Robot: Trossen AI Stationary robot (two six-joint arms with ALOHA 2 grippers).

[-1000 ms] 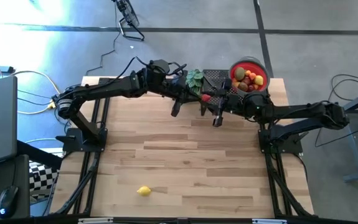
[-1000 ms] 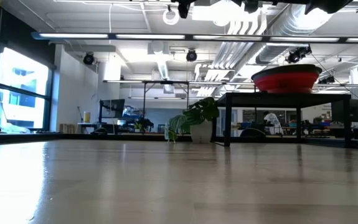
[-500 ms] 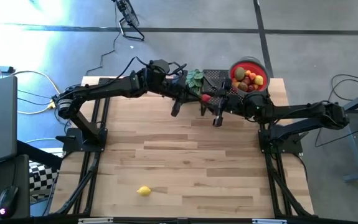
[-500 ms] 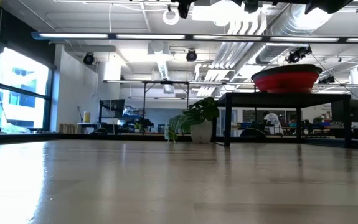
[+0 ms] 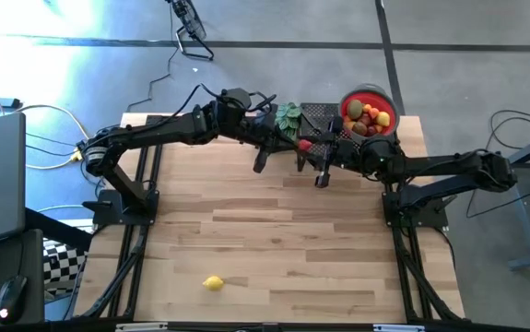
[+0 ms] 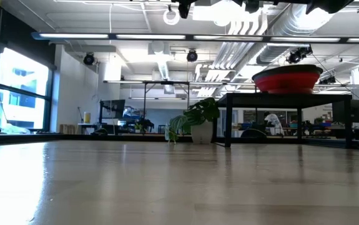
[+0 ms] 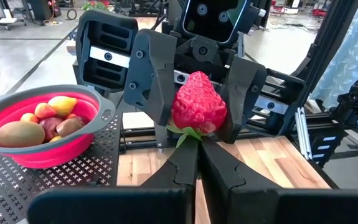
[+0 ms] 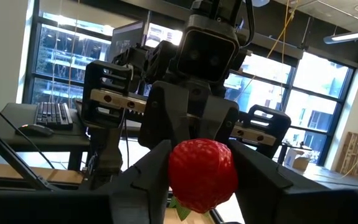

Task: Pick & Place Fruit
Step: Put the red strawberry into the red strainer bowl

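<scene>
A red, bumpy toy strawberry (image 7: 198, 109) is clamped between the fingers of the right gripper (image 5: 303, 148). The left gripper (image 5: 283, 140), fingers pressed together on its green leaf, is met tip to tip above the wooden table (image 5: 274, 240).

Red bowl (image 5: 368, 95) on a black perforated stand (image 5: 318, 115) — leafy plant (image 5: 288, 116) beside it, wooden table (image 5: 265, 231).

A red strawberry (image 7: 198, 111) with bumpy skin and green leaves at its lower end hangs above the worktop's far edge, pinched between two dark fingers. A lone yellow lemon (image 5: 213, 283) lies on the wood near the front edge, well apart from the rest. The other fruits (image 5: 368, 118), orange, yellow, red, green and brown, sit heaped in the red bowl (image 7: 98, 115).
</scene>
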